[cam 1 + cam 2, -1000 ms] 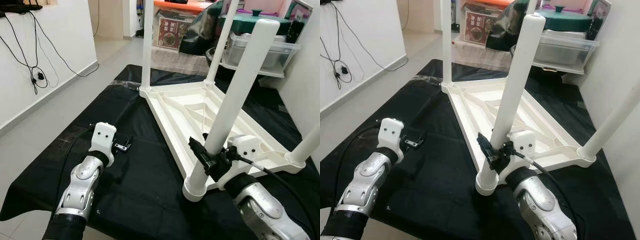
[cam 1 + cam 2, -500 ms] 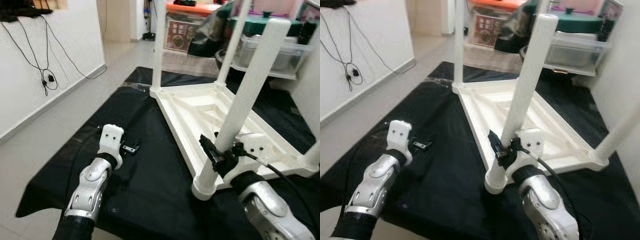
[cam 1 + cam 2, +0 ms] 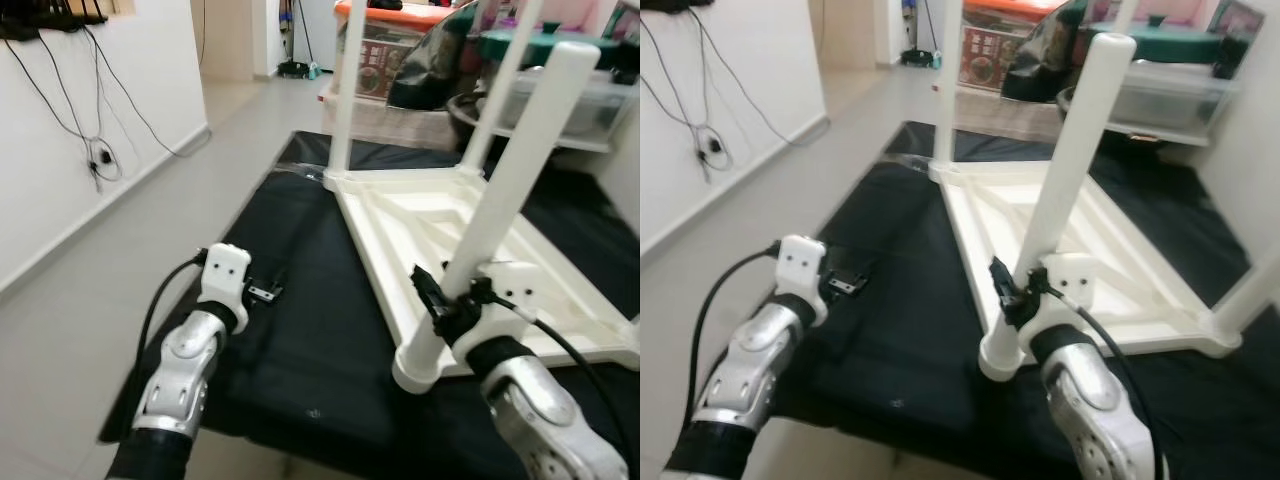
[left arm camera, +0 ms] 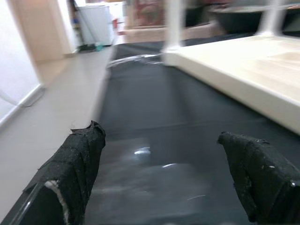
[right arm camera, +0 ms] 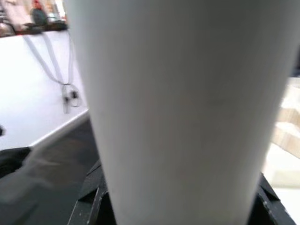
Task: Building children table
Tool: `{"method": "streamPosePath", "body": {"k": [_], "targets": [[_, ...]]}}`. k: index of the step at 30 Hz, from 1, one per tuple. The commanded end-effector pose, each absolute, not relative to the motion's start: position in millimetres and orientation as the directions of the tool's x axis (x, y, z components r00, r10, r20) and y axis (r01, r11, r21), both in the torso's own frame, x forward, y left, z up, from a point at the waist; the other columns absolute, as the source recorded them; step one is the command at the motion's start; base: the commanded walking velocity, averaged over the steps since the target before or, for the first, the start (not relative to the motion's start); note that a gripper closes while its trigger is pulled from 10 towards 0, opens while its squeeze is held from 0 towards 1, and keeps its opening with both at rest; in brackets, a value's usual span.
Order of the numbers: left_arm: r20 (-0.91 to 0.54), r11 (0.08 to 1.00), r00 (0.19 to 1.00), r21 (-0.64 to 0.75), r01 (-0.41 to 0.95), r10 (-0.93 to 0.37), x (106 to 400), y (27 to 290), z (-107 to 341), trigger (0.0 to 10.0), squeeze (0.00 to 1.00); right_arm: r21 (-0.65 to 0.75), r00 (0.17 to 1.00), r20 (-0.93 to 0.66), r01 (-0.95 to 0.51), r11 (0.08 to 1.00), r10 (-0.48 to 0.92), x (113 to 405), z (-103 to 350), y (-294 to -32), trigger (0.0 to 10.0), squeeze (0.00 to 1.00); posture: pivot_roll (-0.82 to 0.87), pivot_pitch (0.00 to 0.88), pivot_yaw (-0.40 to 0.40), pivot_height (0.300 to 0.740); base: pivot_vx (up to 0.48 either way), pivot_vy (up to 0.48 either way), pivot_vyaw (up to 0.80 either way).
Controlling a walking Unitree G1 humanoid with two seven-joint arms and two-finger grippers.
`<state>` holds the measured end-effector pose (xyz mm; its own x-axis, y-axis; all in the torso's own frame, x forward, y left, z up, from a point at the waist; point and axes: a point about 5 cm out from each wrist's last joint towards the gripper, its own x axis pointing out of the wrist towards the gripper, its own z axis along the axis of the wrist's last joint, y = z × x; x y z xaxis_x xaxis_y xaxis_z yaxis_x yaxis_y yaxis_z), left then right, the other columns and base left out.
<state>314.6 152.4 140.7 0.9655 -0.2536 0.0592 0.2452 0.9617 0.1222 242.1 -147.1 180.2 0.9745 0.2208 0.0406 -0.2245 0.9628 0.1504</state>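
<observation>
- While it lies upside down on the black sheet (image 3: 300,360), the white children's desk (image 3: 440,215) fills the centre-right of the head views, legs sticking up.
- Nearest leg (image 3: 500,205) rises tilted from the desk's near corner socket (image 3: 418,372), lower centre-right of frame.
- Right claw (image 3: 447,303) is clenched around that leg just above the socket; the right wrist view has the white tube (image 5: 183,108) pressed close, black fingers (image 5: 91,199) at its sides.
- Left claw (image 4: 164,180) at lower left, released, fingers (image 4: 75,168) spread wide, hovering low over the sheet, apart from the desk edge.
- Small dark metal finger of the left claw above the sheet just beyond the left wrist.
- Storage boxes (image 3: 545,95) and dark bags across the top of frame.
- White wall with hanging cables (image 3: 95,150) upper left; pale tile floor (image 3: 90,310) left of the sheet.
</observation>
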Motion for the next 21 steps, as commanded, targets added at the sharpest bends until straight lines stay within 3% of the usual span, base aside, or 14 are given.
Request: {"method": "streamPosePath", "body": {"k": [1,9,21], "targets": [[0.059,0.959,0.962,0.114,0.258,-0.266,315.0,146.9,140.7,10.0,0.0,0.18,0.964,0.043,-0.266,0.947,0.262,240.7,180.6,-141.0,0.0,0.0,0.12,0.0,-0.096,0.74,0.0,0.48,0.0],[0.063,0.958,0.961,0.119,0.259,-0.268,314.8,145.8,141.5,10.0,0.0,0.176,0.967,0.03,-0.256,0.951,0.255,248.3,182.2,-134.2,0.0,0.0,0.12,0.0,-0.097,0.74,0.0,0.48,0.0],[0.076,0.959,0.961,0.128,0.253,-0.264,314.9,143.2,142.6,10.0,0.0,0.14,0.973,0.02,-0.231,0.963,0.23,274.3,187.3,-125.3,0.0,0.0,0.13,0.0,-0.109,0.74,0.0,0.0,0.0]]}}
